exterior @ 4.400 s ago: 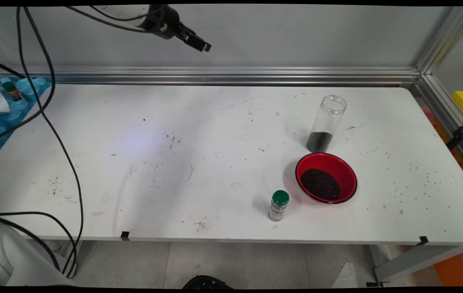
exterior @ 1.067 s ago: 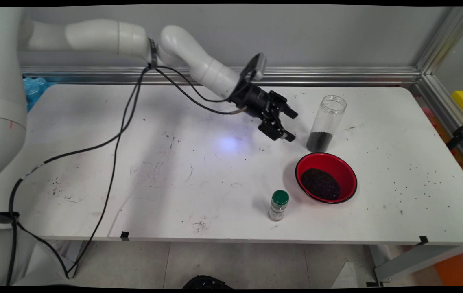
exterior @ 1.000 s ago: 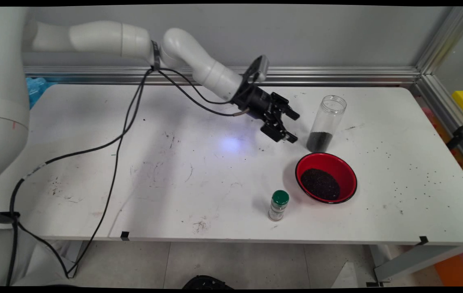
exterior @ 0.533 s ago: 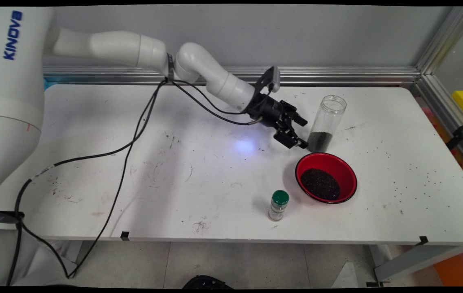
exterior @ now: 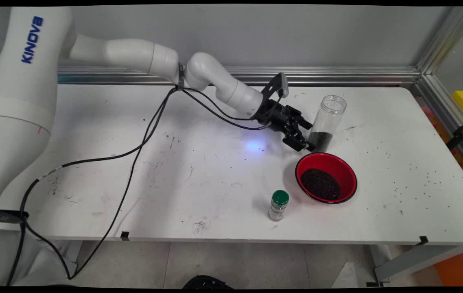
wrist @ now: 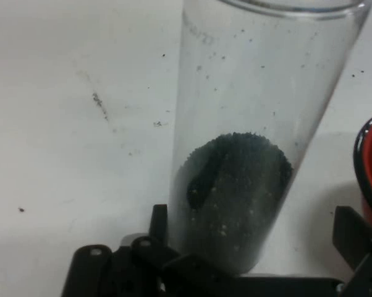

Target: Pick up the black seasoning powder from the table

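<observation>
A tall clear jar (exterior: 329,116) with no lid stands upright at the table's back right, with dark grains in its bottom. My gripper (exterior: 309,136) is open at the jar's base, one finger on either side of it. In the hand view the jar (wrist: 254,111) fills the middle, and the fingers (wrist: 158,218) stand apart left and right of it. I cannot tell whether they touch the glass. A red bowl (exterior: 347,169) holding dark grains sits just in front of the jar, and its rim (wrist: 370,167) shows at the hand view's right edge.
A small spice bottle with a green cap (exterior: 279,204) stands upright left of the bowl, near the front edge. Dark grains lie scattered on the white table (exterior: 174,183) to the right. Black cables hang from the arm over the table's left half.
The arm came down from above the table's back and moved right to the jar. In the last second the open gripper slid forward until its fingers flank the jar's base.
</observation>
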Controlling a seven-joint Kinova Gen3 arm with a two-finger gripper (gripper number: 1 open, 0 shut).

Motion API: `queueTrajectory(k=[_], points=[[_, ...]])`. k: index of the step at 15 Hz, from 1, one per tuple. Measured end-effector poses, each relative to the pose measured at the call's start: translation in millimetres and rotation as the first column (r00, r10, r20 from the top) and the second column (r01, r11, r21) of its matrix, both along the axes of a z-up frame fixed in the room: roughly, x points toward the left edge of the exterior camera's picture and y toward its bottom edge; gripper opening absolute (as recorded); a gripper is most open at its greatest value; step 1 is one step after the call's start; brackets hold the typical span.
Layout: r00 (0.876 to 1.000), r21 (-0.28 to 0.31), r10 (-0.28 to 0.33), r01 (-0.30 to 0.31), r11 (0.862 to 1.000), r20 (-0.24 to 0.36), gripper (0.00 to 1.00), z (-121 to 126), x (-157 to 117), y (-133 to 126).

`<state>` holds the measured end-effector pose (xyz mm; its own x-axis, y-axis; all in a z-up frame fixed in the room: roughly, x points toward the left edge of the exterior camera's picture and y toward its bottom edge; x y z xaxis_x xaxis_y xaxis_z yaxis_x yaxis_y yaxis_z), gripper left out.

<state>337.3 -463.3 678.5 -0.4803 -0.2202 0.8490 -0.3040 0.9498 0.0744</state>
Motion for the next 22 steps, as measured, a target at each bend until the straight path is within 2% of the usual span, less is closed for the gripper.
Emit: queueTrajectory(k=[13, 21, 22], points=[[0.997, 0.031, 0.079, -0.079, 0.996, 0.002, 1.00, -19.2, -29.6, -4.9], [0.995, 0.033, 0.101, -0.101, 0.994, 0.012, 1.00, -23.3, -35.2, -3.2], [0.995, 0.032, 0.103, -0.103, 0.994, 0.012, 0.00, -23.0, -35.3, -2.7]])
